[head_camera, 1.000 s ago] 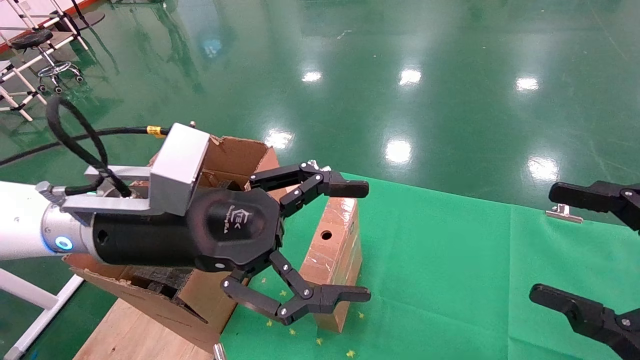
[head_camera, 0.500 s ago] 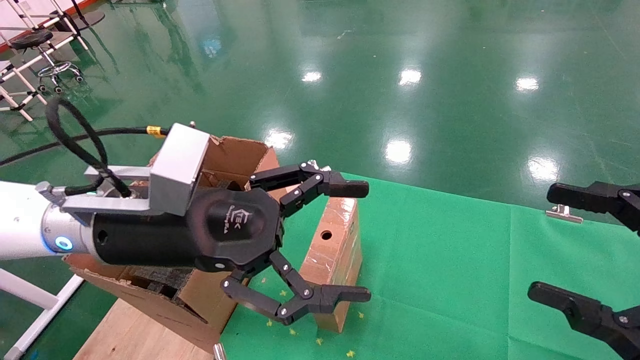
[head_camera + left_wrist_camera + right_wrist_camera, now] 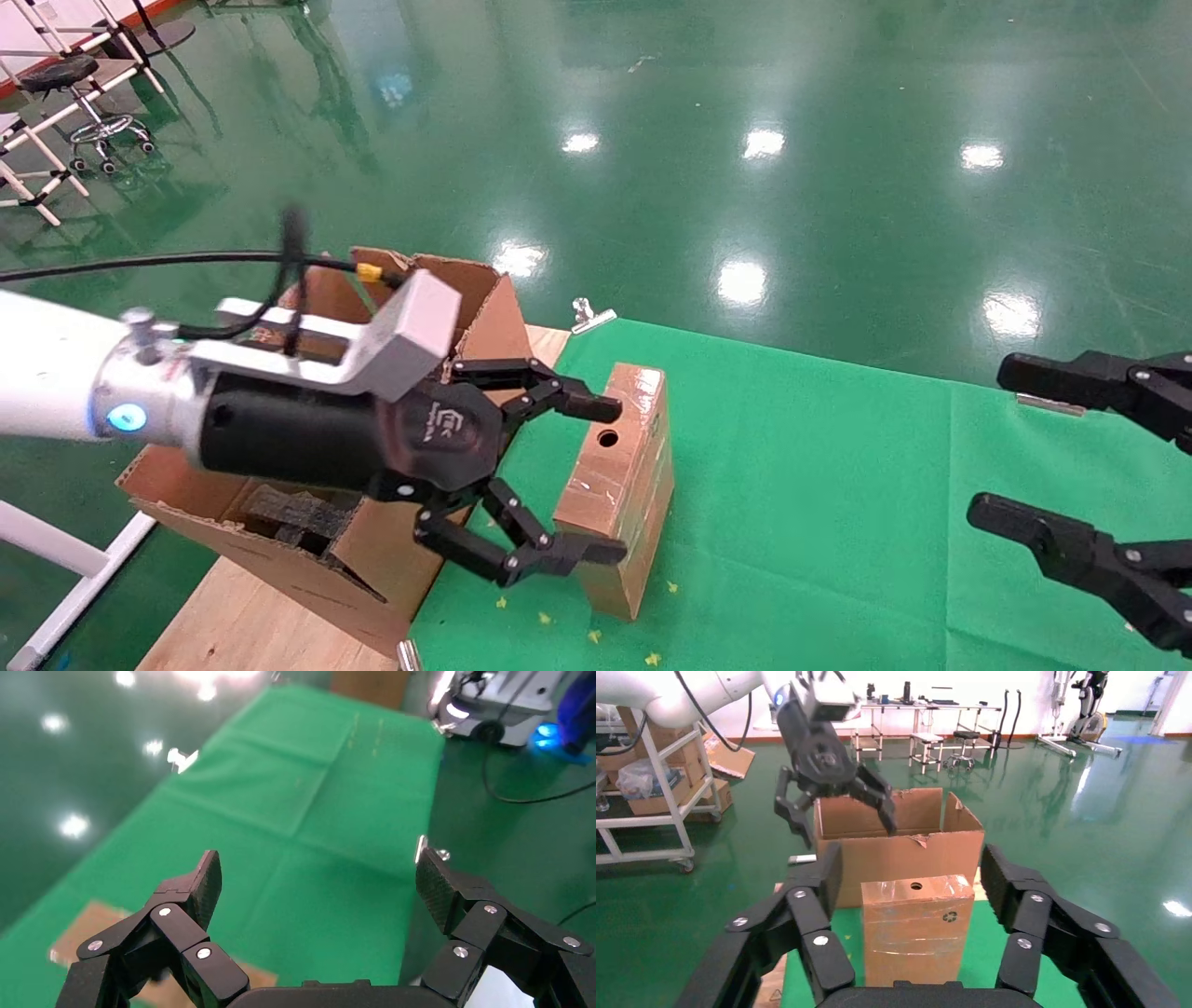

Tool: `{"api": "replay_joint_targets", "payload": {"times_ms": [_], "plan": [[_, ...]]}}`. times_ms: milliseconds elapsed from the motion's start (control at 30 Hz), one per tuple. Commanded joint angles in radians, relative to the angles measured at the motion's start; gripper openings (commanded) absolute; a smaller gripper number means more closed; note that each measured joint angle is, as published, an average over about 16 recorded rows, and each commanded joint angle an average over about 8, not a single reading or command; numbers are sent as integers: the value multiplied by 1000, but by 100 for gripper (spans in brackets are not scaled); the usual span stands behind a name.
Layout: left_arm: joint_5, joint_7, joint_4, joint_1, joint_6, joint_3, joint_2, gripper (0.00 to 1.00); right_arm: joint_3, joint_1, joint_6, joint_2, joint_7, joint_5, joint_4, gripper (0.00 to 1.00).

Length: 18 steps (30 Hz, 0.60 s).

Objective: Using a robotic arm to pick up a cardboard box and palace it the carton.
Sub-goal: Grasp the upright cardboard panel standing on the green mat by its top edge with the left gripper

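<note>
1. Cardboard box (image 3: 619,485), head view: stands upright on the green cloth (image 3: 838,485) of the bench, just beside the carton (image 3: 372,522), round hole in its narrow side facing the camera. Not lifted, nothing gripping it.
2. Head view, left gripper (image 3: 596,480): fingers spread wide, one near the top of the box's narrow side, the other above its near end. Contact cannot be confirmed; it is not yet lined up to close on the box. Robotic arm (image 3: 56,382) reaches in over the carton's torn flaps; black foam (image 3: 289,517) shows inside.
3. Head view, right gripper (image 3: 1001,447): parked at the right edge, well apart from the box, fingers wide, empty.
4. Left wrist view: left gripper (image 3: 316,881) open, only green cloth between the fingers. A brown patch low in the frame may be the box; too blurred to say.
5. Right wrist view: right gripper (image 3: 909,874) open and empty, facing the cardboard box (image 3: 918,927), which stands in front of the carton (image 3: 898,850); the left gripper (image 3: 838,811) hangs above and behind it.
6. Progress, judged: approach still under way. Grasp, lift, carry over the carton and release all remain.
</note>
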Motion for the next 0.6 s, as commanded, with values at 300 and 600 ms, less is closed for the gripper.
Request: {"api": "replay_joint_targets", "payload": {"times_ms": [300,600], "plan": [[143,-203,44,-144,34,136,39,100,0,0,0,0,0,0,0,0],[178,-216,28,-165,15,167,50,100,0,0,0,0,0,0,0,0]]}}
